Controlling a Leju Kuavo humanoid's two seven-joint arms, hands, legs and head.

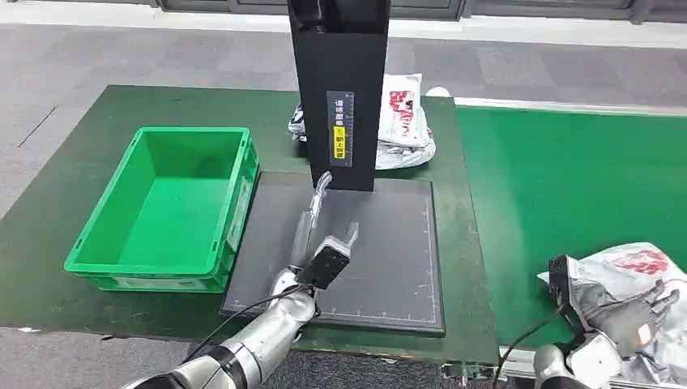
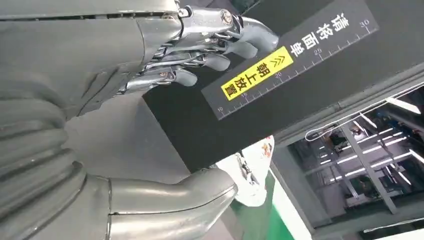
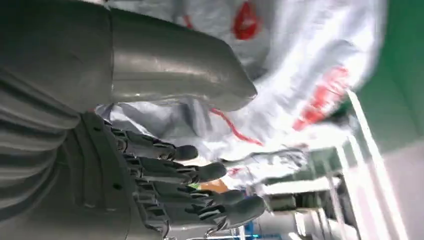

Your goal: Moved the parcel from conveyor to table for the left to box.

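Two parcels in sight: one silver parcel (image 1: 640,284) on the green conveyor (image 1: 567,186), right of the black mat (image 1: 389,251), with the right hand (image 1: 628,320) on it, fingers (image 3: 200,172) and thumb closing around the wrinkled bag. Left hand (image 1: 312,235) over the mat, fingers (image 2: 210,60) spread, holding nothing. Green bin (image 1: 174,207) touches the mat's left edge. Second parcel (image 1: 405,121) behind the mat, beside the black post (image 1: 340,89).
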